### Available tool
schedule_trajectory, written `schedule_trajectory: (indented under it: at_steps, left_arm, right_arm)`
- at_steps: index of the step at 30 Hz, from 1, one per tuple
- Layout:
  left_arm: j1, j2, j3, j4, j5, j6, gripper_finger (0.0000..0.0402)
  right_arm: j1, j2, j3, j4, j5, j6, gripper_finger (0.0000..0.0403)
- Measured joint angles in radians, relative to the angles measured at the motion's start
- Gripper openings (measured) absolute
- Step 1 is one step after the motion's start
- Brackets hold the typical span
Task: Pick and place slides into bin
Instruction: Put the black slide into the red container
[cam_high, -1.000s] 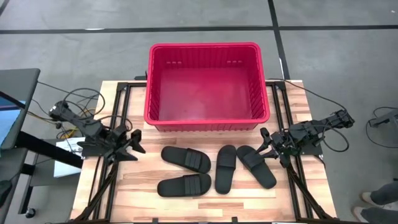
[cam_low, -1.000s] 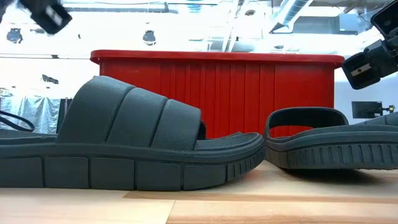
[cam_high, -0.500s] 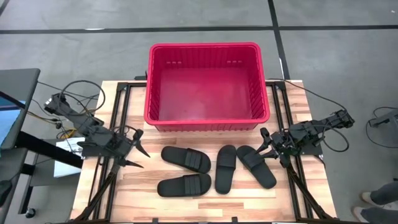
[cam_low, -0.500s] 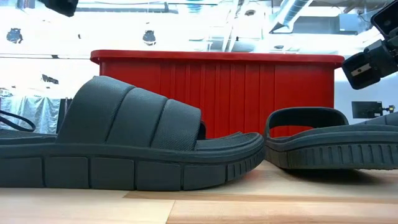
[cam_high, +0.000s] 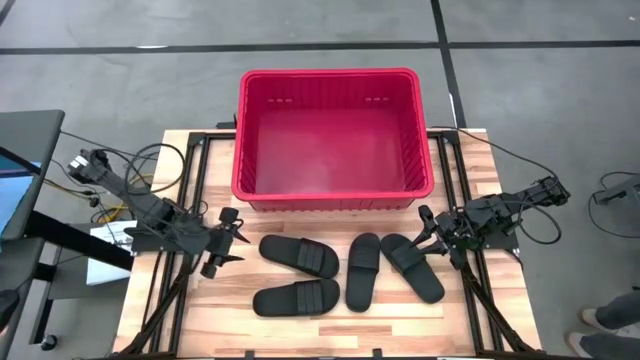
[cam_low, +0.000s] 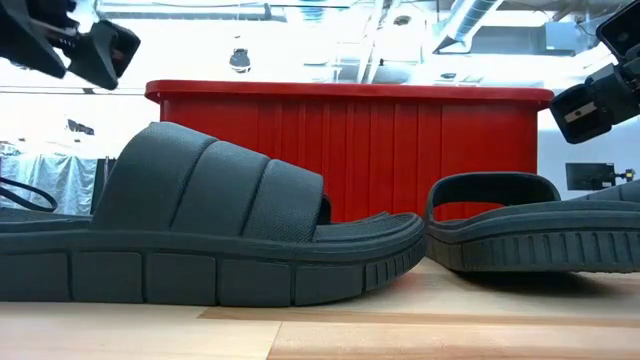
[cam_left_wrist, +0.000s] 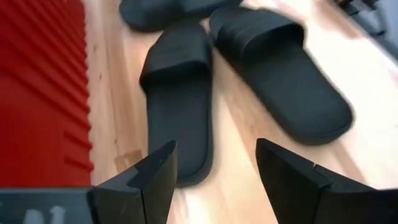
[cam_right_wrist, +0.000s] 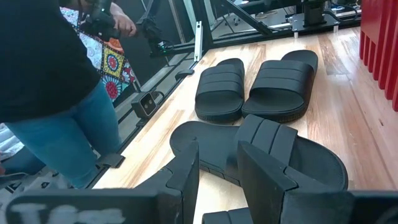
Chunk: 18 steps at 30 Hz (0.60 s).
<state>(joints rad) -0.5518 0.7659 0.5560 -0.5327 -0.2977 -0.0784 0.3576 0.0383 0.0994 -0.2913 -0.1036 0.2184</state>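
Four black slides lie sole-down on the wooden table in front of the red bin: one at the far left, one at the near left, one in the middle and one at the right. My left gripper is open and empty, just left of the far-left slide. My right gripper is open and empty, just right of the right slide. In the low view the near-left slide fills the foreground before the bin.
The bin stands at the table's far edge; its ribbed wall is close beside my left gripper. A person stands off the table's right side, near its near corner. Black frame rails run along both sides of the table. Bare wood lies near the front edge.
My left gripper has gone toward the table's right, nearer the far-left slide, staying open. The slides, the bin and my right gripper have kept still.
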Motion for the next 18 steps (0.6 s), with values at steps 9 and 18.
schedule_trajectory:
  at_steps: [9, 18]
  left_arm:
    - [0.000, 0.200, 0.000, 0.009, -0.022, 0.096, 0.0210]
    - [0.000, 0.379, 0.000, 0.115, -0.159, 0.351, 0.0210]
  right_arm:
    - [0.000, 0.000, 0.000, 0.000, 0.000, 0.000, 0.0102]
    - [0.000, 0.000, 0.000, 0.000, 0.000, 0.000, 0.0102]
